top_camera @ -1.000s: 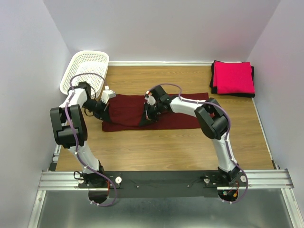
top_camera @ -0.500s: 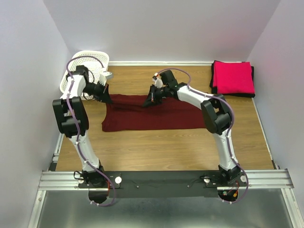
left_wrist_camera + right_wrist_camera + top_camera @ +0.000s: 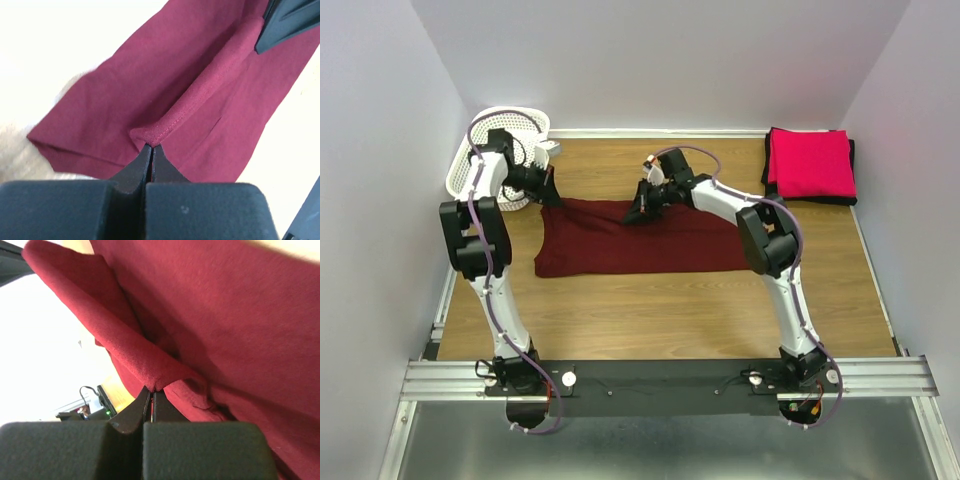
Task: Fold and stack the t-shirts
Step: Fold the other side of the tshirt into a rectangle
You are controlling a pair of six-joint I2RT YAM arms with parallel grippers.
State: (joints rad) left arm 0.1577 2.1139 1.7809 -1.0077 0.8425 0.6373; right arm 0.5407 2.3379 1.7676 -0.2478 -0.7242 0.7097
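1. The maroon shirt (image 3: 660,245) lies spread across the middle of the bench (image 3: 670,310), its long side running left to right. This puts its far edge within reach of both arms.
2. The left gripper (image 3: 151,150) is clenched on a hemmed fold at the shirt's far-left corner. Its wrist view shows the cloth pinched tight between the jaws and raised into a ridge.
3. The right gripper (image 3: 151,392) is clamped on the same raised ridge, nearer the middle, with cloth draping down from the pinch.
4. Two grips along one ridge probably serve to carry that ridge as a straight line toward the far side for a lengthwise fold.
5. A pink shirt (image 3: 808,162) sits folded on a black shirt (image 3: 770,185) in the far-right corner, well apart from the work. That pile looks like the stack where the maroon shirt will end up.
6. The white basket (image 3: 515,112) stands in the far-left corner, just beside the left arm, so that arm has little room on that side.
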